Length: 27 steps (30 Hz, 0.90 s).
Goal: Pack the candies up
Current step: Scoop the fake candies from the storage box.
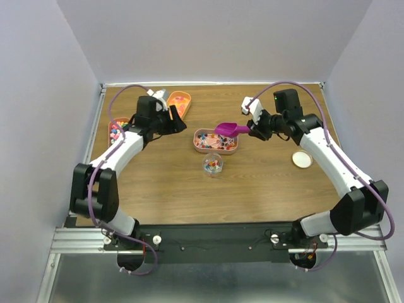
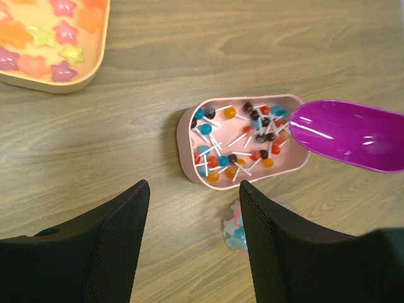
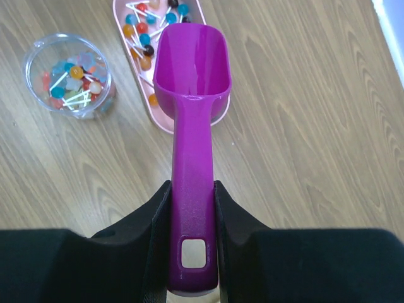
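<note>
One cup (image 1: 213, 165) nr candies (image 1: 207, 141); scoop (image 1: 231, 129) over them; white disc (image 1: 302, 159) far R.

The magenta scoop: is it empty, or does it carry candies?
Empty. In both wrist views the scoop bowl shows only bare magenta plastic; the candies lie in the tray beneath it.

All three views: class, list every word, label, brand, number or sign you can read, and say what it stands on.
None: no readable text appears in any view.
The magenta scoop, the peach tray, its candies and the clear cup show no lettering, label or number.
</note>
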Tool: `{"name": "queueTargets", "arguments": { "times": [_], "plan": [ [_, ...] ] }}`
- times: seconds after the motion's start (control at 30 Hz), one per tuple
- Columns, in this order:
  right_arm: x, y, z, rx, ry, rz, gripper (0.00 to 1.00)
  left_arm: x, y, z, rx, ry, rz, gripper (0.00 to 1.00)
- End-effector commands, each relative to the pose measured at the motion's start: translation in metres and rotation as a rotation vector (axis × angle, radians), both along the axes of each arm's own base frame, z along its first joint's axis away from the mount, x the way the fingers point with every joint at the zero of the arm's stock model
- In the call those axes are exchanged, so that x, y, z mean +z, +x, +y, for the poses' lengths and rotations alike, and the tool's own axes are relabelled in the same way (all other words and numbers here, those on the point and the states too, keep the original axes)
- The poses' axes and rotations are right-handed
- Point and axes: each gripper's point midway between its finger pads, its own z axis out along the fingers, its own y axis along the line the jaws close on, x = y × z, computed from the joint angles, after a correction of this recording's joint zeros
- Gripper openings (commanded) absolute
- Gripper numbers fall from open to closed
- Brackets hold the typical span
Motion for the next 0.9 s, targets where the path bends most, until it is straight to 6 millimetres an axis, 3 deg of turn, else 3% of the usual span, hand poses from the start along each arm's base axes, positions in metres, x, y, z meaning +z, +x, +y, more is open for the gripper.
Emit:
{"name": "queueTargets", "arguments": {
  "times": [0.0, 0.13, 0.27, 0.6, 0.87],
  "plan": [
    [-0.007, -0.008, -0.006, 0.053, -0.045, 0.079, 0.01, -0.037, 0.010, 0.004, 0.025, 0.183, 0.061, 0.64],
    [-0.011, -0.001, -0.009, 0.049, -0.055, 0.086, 0.01, -0.061, 0.016, -0.025, -0.053, 0.225, 0.112, 0.61],
    [-0.015, -0.002, -0.007, 0.080, -0.059, 0.090, 0.01, -0.074, 0.020, -0.038, -0.077, 0.274, 0.130, 0.59],
    [-0.032, 0.012, -0.026, 0.053, -0.195, 0.202, 0.01, -0.079, 0.026, -0.043, -0.056, 0.369, 0.112, 0.55],
    [-0.005, 0.017, -0.026, 0.099, -0.218, 0.164, 0.01, -0.079, 0.025, -0.038, -0.032, 0.385, 0.090, 0.54]
  ]
}}
